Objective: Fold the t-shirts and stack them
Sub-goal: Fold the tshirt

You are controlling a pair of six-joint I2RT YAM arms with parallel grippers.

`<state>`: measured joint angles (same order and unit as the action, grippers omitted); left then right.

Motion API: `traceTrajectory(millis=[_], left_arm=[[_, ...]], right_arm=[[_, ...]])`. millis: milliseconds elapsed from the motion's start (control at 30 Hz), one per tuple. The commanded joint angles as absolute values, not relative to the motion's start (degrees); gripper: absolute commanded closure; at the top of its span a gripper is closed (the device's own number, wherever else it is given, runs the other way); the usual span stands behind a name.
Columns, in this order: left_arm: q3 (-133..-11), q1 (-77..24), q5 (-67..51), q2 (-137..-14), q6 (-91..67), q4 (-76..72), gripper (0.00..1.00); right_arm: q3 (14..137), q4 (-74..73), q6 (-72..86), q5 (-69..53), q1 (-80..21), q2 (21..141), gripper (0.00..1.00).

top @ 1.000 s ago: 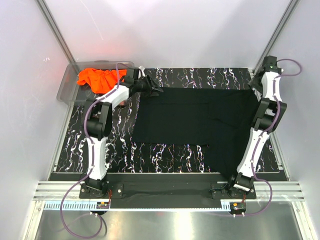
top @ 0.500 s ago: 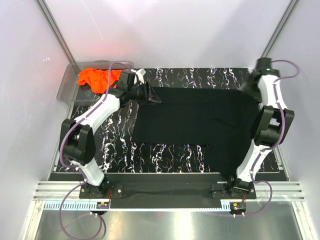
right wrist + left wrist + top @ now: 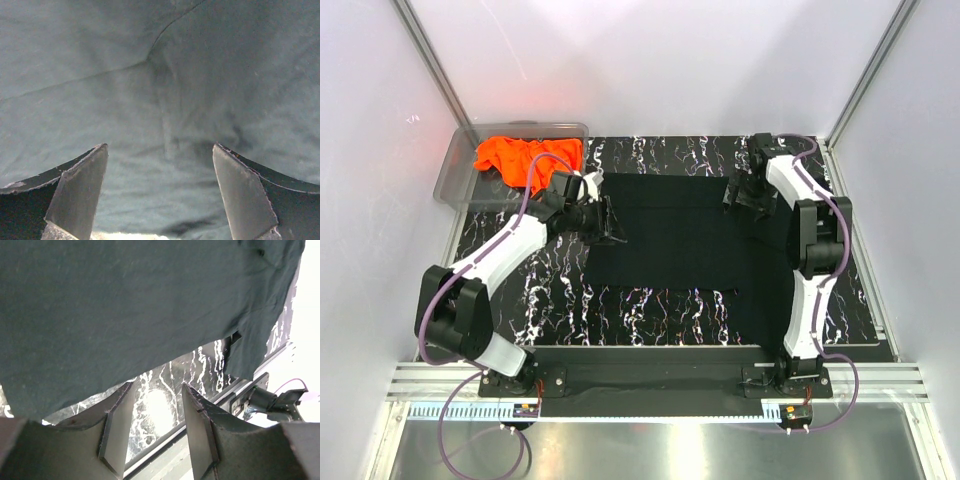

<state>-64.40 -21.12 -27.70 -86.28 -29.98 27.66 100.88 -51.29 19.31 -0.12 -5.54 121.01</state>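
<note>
The black t-shirt (image 3: 685, 235) lies spread flat on the marbled table. The orange t-shirt (image 3: 525, 158) is bunched in the clear bin at the far left. My left gripper (image 3: 607, 222) is open and empty at the black shirt's left edge. In the left wrist view its jaws (image 3: 156, 386) frame bare table, with the black shirt's hem (image 3: 125, 315) just beyond. My right gripper (image 3: 744, 195) is open over the shirt's far right part. In the right wrist view its jaws (image 3: 160, 146) stand wide apart above wrinkled black fabric (image 3: 165, 90), holding nothing.
The clear plastic bin (image 3: 450, 182) stands at the far left corner of the table. Metal frame posts rise at both far corners. A black rail and the arm bases (image 3: 650, 372) run along the near edge.
My left gripper moved from the shirt's far left corner toward me along its left edge. My right gripper swung left from the far right corner onto the shirt.
</note>
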Motion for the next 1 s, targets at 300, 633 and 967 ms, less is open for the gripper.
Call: traceTrajectory(millis=[300, 633, 967], left_arm=[[-61.35, -19.52, -26.45, -84.2, -29.53, 26.89, 0.52], [-61.43, -16.44, -27.5, -86.57, -28.92, 26.89, 0.53], [-59.68, -16.17, -27.25, -85.17, -28.56, 28.21, 0.53]], right_arm=[[110.46, -52.82, 19.51, -0.35, -8.35, 132.0, 0.07], [128.65, -59.32, 22.15, 3.16, -9.4, 146.14, 0.07], [136.95, -66.62, 18.73, 7.73, -9.32, 145.39, 0.05]])
